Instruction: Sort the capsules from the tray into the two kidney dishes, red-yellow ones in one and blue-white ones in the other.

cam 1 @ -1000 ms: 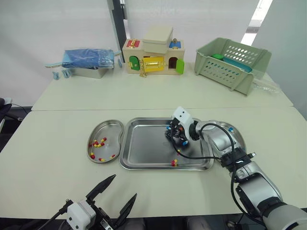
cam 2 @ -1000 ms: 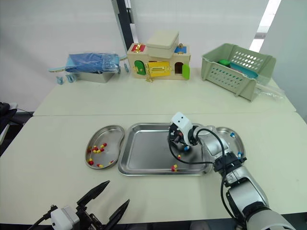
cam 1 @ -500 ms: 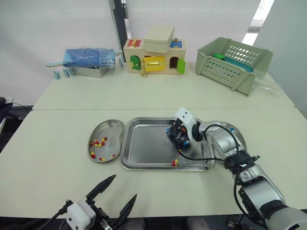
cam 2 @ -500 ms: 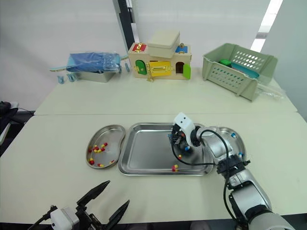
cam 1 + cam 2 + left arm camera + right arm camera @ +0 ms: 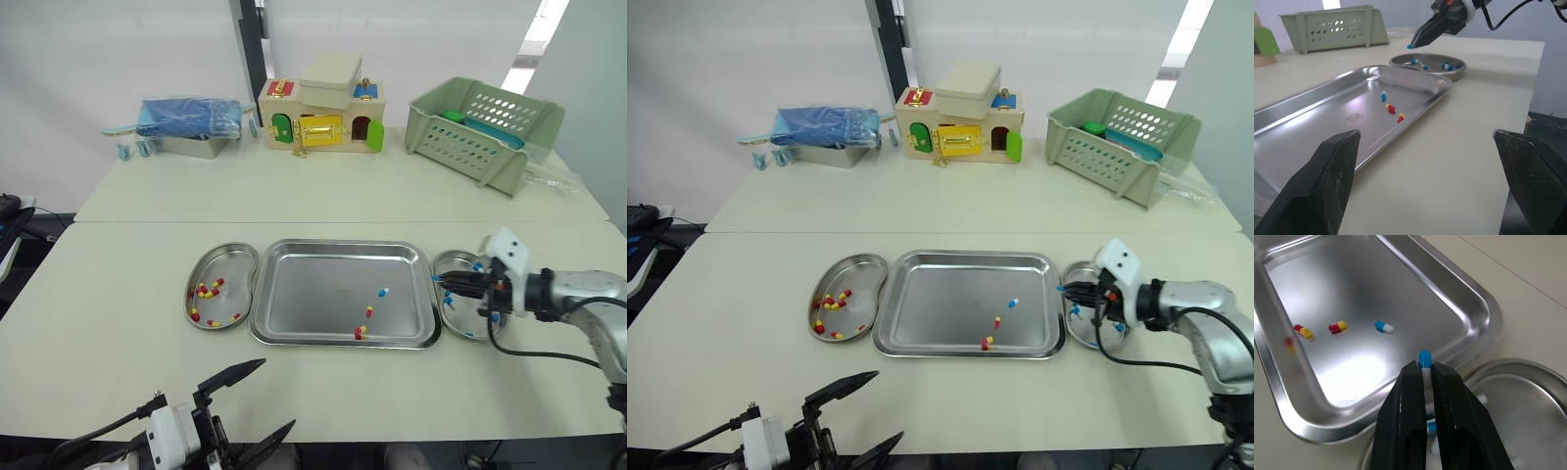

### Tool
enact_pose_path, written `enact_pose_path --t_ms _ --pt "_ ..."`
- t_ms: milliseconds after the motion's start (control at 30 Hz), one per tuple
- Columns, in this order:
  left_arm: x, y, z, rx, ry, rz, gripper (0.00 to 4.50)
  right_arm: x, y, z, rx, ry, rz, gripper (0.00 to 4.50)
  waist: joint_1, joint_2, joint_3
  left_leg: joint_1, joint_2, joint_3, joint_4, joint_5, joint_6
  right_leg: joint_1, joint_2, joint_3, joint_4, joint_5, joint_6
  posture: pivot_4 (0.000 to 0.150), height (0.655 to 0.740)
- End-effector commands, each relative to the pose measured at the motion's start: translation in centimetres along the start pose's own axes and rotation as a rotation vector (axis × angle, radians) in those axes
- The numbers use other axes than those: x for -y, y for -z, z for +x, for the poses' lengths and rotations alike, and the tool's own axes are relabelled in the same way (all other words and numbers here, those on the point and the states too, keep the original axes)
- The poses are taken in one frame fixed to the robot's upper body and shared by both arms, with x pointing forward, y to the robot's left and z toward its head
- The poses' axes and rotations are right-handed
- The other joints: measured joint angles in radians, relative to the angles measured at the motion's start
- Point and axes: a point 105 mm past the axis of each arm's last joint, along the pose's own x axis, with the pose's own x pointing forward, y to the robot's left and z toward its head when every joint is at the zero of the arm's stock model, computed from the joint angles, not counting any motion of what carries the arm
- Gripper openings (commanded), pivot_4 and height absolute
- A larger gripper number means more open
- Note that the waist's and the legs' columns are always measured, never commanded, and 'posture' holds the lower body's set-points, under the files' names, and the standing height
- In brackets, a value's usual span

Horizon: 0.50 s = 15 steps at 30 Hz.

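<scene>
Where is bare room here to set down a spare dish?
Free: the near table in front of the tray; its stretch left of the left dish; the far table between the seam and the toy house. Crowded: the right dish, where the right claw holds a capsule.

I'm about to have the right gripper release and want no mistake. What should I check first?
1. The blue-white capsule is pinched in the right gripper: ok.
2. The right kidney dish holds only blue-white ones: ok.
3. The held capsule is fully over that dish: cannot tell; it hangs near the rim beside the tray.
4. The left kidney dish holds only red-yellow capsules: ok.
5. The left gripper is open, away from the tray: ok.
6. The tray is emptied: not ok; one blue-white and two red-yellow lie in it.
</scene>
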Motion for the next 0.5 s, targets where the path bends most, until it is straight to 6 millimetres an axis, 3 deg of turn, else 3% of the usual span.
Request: enact_pose_path --t_ms 33,133,333,367,500 --pt "-0.3 -0.4 0.3 0.026 0.031 -0.016 4.50 0.8 0.1 -2.1 -0.004 0.080 -0.018 0.01 0.000 0.000 0.000 0.000 0.000 0.000 0.000 0.000 0.000 0.000 0.000 0.000 0.000 0.000 0.000 0.150 0.7400" --pt "-0.6 -0.3 0.4 0.025 0.049 -0.019 4.50 1.5 1.2 -2.6 -0.031 0.140 -0.005 0.01 0.000 0.000 0.000 0.001 0.000 0.000 0.000 0.000 0.000 0.001 0.000 0.000 0.000 0.000 0.000 0.150 0.7400" --pt "-0.9 -0.1 0.5 0.022 0.070 -0.020 4.50 1.0 2.6 -2.0 -0.063 0.138 0.011 0.01 0.002 0.000 0.000 0.001 0.000 0.000 0.000 0.000 0.000 0.002 0.000 0.000 0.000 0.000 0.000 0.150 0.7400" --pt "-0.9 -0.1 0.5 0.020 0.071 -0.020 4.50 0.9 2.8 -2.0 -0.063 0.136 0.016 0.72 0.002 0.000 0.000 0.001 0.000 0.000 0.000 0.000 0.000 0.003 0.000 0.000 -0.001 0.000 0.000 0.150 0.7400" --pt "-0.9 0.0 0.3 0.011 0.071 -0.020 4.50 1.1 3.2 -1.9 -0.067 0.145 0.031 1.74 0.002 0.000 0.000 0.002 0.000 0.000 0.000 0.000 0.000 0.003 0.000 0.000 -0.001 0.000 0.000 0.150 0.7400"
